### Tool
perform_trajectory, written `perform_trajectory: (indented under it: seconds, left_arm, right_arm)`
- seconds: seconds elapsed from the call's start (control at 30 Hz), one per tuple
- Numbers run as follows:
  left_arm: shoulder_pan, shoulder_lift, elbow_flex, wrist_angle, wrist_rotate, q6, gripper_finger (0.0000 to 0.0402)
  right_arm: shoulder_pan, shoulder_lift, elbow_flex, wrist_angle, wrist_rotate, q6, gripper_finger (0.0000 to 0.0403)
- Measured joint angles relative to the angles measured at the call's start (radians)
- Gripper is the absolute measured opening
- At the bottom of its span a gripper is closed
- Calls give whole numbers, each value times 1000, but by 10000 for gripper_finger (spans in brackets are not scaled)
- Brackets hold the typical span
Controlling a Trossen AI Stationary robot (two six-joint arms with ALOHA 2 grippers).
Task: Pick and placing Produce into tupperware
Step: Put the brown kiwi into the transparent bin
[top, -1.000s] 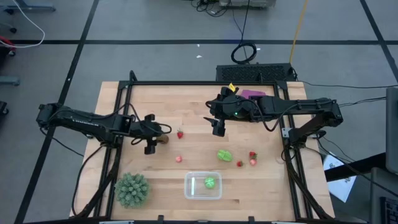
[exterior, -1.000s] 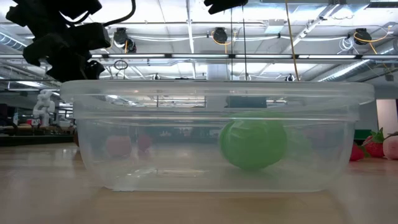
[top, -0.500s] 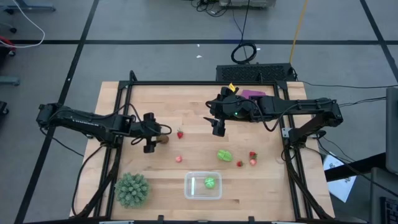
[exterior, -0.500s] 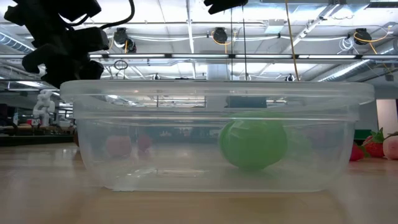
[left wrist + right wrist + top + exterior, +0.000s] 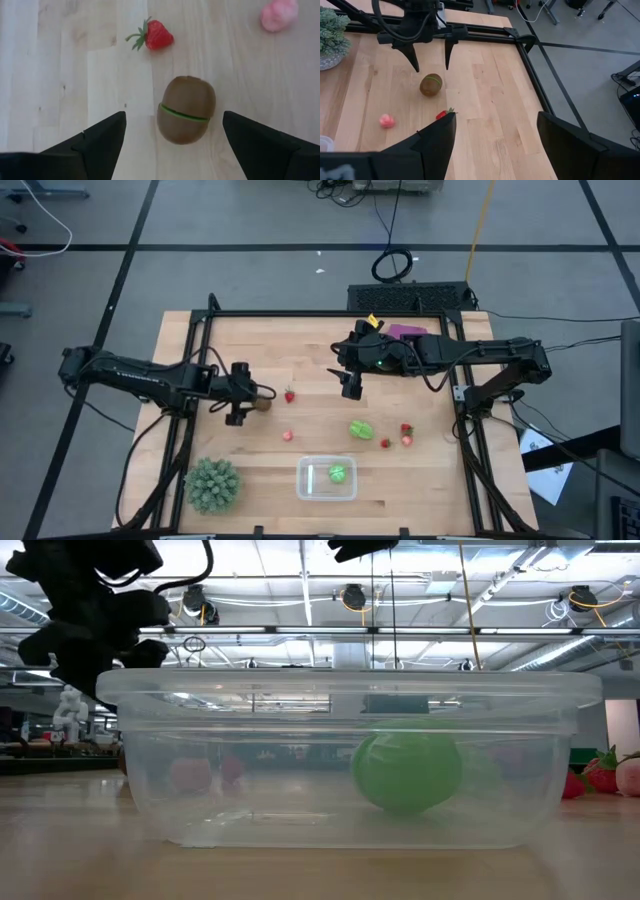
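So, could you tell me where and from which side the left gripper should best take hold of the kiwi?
Across the kiwi's short width, coming down from above. It lies on its side on the bare wood with free space around it, and the open left gripper already has a finger on either side of the oval.

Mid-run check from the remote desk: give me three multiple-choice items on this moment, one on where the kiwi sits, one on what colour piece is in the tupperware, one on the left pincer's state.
1. Where is the kiwi?
A. inside the tupperware
B. on the table, under the left pincer
C. beside the spiky plant

2. What colour is the piece in the tupperware?
A. red
B. brown
C. light green

3. What state is the left pincer in?
A. open, holding nothing
B. shut on the kiwi
C. shut on a strawberry

Answers:
1 B: the kiwi lies on bare wood between the left pincer fingers.
2 C: one green piece lies inside the tupperware.
3 A: its fingers stand wide apart on either side of the kiwi, not touching it.
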Motion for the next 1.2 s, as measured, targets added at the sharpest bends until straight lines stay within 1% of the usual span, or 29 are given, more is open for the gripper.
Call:
perform_trajectory:
  seconds: [0.17, 0.3, 0.6, 0.8, 0.93, 1.2]
  left_arm:
    - [42, 1, 0, 2, 31, 26, 340]
    - [65, 32, 0, 4, 46, 27, 340]
    - [69, 199, 0, 25, 44, 81, 340]
    - [69, 272, 0, 39, 25, 110, 340]
    - [69, 293, 0, 59, 18, 112, 340]
    - [69, 292, 0, 107, 17, 133, 340]
  right_arm:
    - [0, 0, 0, 15, 0, 0, 267]
    - [0, 0, 0, 29, 0, 0, 267]
    - [0, 0, 0, 38, 0, 0, 267]
    - [0, 0, 0, 38, 0, 0, 267]
    - [0, 0, 0, 38, 0, 0, 267]
    - [0, 1, 0, 38, 0, 0, 267]
